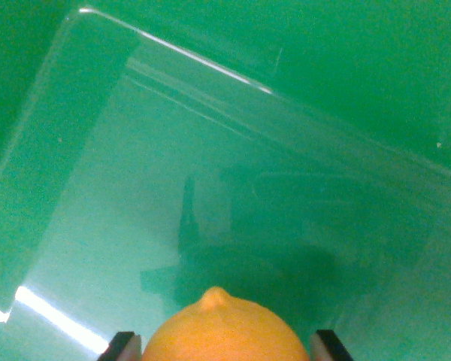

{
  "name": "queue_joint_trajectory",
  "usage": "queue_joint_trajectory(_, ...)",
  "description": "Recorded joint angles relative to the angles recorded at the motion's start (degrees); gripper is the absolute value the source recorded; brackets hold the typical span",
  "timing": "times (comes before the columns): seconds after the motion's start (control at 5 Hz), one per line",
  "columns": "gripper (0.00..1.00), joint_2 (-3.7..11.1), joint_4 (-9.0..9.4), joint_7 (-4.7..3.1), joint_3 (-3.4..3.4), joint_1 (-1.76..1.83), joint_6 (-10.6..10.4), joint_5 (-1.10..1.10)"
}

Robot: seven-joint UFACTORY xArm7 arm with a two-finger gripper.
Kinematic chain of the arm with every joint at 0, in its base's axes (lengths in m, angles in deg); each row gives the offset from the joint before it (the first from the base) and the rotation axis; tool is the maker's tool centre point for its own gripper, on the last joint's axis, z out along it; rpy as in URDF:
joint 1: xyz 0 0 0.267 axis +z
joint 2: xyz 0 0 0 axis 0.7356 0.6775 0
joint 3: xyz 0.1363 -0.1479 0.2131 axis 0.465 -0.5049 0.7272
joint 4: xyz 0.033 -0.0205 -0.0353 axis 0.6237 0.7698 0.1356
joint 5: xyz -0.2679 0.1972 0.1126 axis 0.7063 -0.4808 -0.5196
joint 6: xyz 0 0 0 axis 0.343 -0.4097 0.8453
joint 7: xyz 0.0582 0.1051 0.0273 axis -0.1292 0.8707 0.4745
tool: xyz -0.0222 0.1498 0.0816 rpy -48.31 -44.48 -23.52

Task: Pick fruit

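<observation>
An orange-yellow lemon [224, 331] with a small nub on top fills the bottom middle of the wrist view. My gripper [224, 347] is shut on it, one black fingertip [120, 346] against its left side and the other at its right side. The fruit hangs above the inside of a clear plastic bin [173, 53], whose floor shows its dark shadow. The lower half of the lemon is cut off by the frame edge.
The clear bin rests on a green surface [361, 68]. Its glossy rim runs diagonally from the upper left to the right, and a left wall slopes down to a bright corner at the lower left. Nothing else lies in the bin's visible floor.
</observation>
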Motion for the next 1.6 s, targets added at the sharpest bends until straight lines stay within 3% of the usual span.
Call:
queue_joint_trajectory(0.2, 1.0, -0.6, -0.9, 0.1, -0.02, 0.0, 1.5, 0.06)
queue_joint_trajectory(0.4, 1.0, -0.6, -0.9, 0.1, -0.02, 0.0, 1.5, 0.06)
queue_joint_trajectory(0.6, 1.0, -1.32, -1.99, 0.21, -0.05, 0.0, 3.3, 0.14)
queue_joint_trajectory(0.8, 1.0, -1.32, -1.99, 0.21, -0.05, 0.0, 3.3, 0.14)
queue_joint_trajectory(1.0, 1.0, -2.13, -3.21, 0.34, -0.08, 0.01, 5.3, 0.22)
queue_joint_trajectory(1.2, 1.0, -2.13, -3.21, 0.34, -0.08, 0.01, 5.3, 0.22)
queue_joint_trajectory(1.4, 1.0, -2.98, -4.49, 0.48, -0.11, 0.01, 7.5, 0.31)
queue_joint_trajectory(1.6, 1.0, -2.98, -4.49, 0.48, -0.11, 0.01, 7.5, 0.31)
